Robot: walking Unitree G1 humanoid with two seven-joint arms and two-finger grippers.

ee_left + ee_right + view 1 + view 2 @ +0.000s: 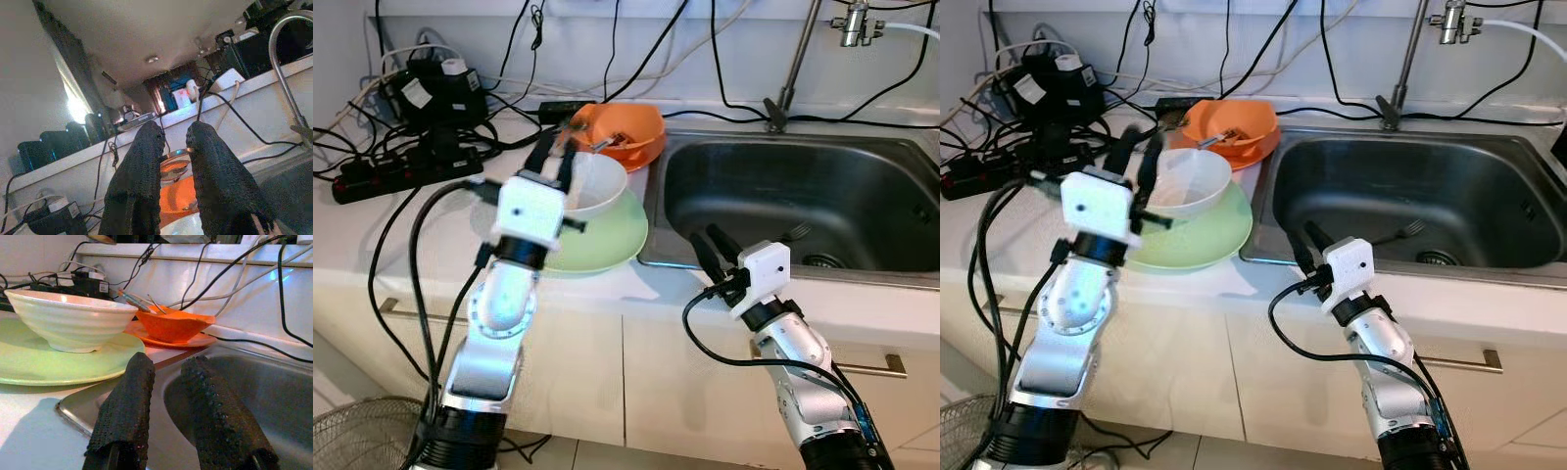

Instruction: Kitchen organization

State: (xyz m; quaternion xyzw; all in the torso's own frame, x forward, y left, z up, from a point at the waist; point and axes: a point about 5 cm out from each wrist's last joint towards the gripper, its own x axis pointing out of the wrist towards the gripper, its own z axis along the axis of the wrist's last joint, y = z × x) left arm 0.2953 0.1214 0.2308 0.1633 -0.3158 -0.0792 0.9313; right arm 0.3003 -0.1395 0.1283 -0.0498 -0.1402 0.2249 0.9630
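At worktop's sink edge, we note white bowl [592, 183] on green plate [607, 240], orange bowl [626, 132] behind. Left pincer [558, 147] closed on piece of cutlery above white bowl; right pincer [710, 245] released at sink [862, 186] rim. Judged step: carrying piece of cutlery; next, set it down.

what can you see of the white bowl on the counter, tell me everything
The white bowl is round, with faint ribbed rings on its outer wall and a small foot; it looks ceramic or plastic. It stands upright on the green plate, left of the sink and in front of the orange bowl. The left pincer hovers above its rim; they do not touch. Its inside looks empty.
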